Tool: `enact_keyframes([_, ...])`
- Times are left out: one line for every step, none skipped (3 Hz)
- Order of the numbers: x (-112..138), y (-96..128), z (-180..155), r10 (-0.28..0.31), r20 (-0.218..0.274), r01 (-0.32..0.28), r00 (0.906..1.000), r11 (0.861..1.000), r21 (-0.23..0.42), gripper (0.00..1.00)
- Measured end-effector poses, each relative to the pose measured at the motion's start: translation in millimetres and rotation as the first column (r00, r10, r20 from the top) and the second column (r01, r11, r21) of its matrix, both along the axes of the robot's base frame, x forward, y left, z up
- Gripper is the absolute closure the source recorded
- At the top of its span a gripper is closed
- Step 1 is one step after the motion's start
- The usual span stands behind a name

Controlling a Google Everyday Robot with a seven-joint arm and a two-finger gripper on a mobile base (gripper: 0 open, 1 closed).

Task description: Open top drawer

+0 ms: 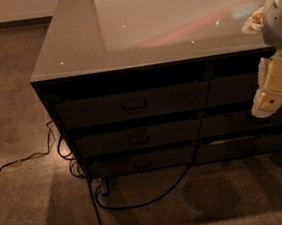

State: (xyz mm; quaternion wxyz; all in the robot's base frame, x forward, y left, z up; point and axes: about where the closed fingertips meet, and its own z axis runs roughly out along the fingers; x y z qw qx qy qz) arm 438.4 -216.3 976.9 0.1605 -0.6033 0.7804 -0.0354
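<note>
A broad cabinet with a glossy pale top [73,46] stands on speckled grey-brown concrete [16,122]. The top drawer [95,110], a wide, shallow, dark grey-black front, sits just under the tabletop in the left stack, above two similar drawers; its long axis runs left to right and its face points toward the camera, looking pushed in. The cream-coloured gripper [268,98] hangs at the right edge before the neighbouring stack, well apart from it; it is fully open. A black cable [140,202] loops on the floor. A small rectangular metal pull [134,105] marks the drawer's centre
</note>
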Motion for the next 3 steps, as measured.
enact_keyframes([0.0, 0.0, 0.0, 0.0, 0.0, 0.0, 1.0, 1.0, 0.0, 0.0])
enact_keyframes([2.3, 11.8, -8.0, 0.034, 0.003, -0.034, 0.9994, 0.999, 0.001, 0.0])
enact_keyframes([4.8, 41.6, -47.2, 0.095, -0.035, -0.094, 0.9948, 0.995, 0.041, 0.0])
